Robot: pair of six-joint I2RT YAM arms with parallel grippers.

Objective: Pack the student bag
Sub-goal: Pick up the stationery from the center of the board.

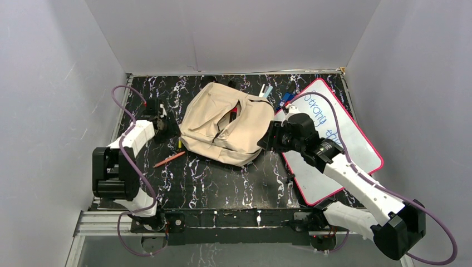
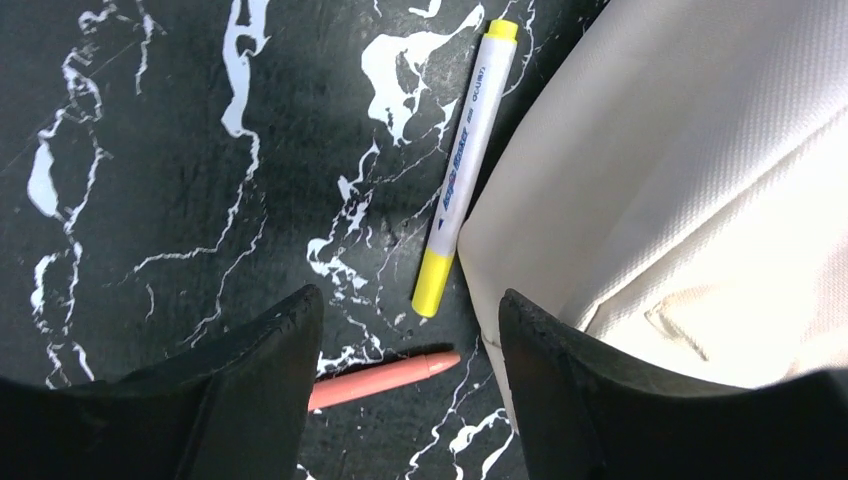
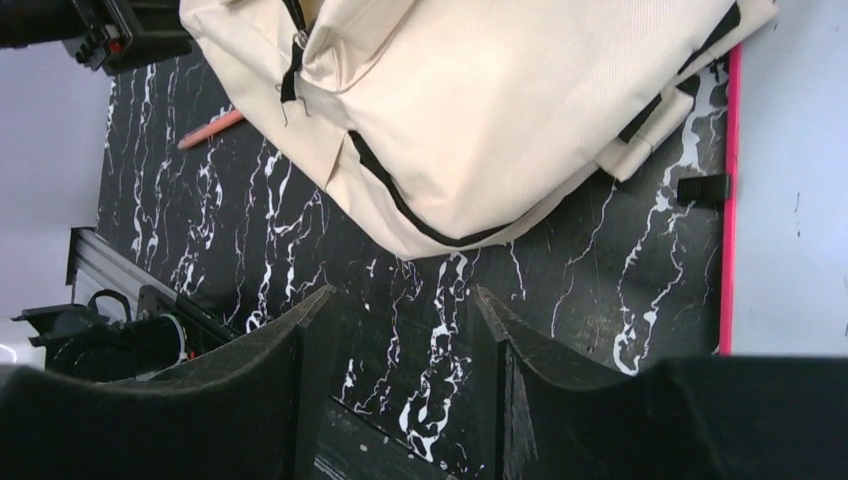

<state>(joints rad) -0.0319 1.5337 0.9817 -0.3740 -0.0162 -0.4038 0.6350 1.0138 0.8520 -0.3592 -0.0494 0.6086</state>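
Hovering our left gripper (image 2: pixel 405 305), jaws wide and empty, over the yellow-capped marker (image 2: pixel 462 170) beside the bag (image 1: pixel 222 125) mid-table, we should straddle its barrel squarely, clear of fabric. Our right gripper (image 3: pixel 400 305) gapes empty too.

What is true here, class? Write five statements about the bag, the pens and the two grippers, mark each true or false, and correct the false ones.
1. The left gripper holds the highlighter. False: it is open and empty; the highlighter lies on the table beside the bag.
2. The bag is partly unzipped. True.
3. The whiteboard is inside the bag. False: it lies on the table, right of the bag.
4. A pink pencil lies on the table outside the bag. True.
5. The right gripper is open and empty. True.
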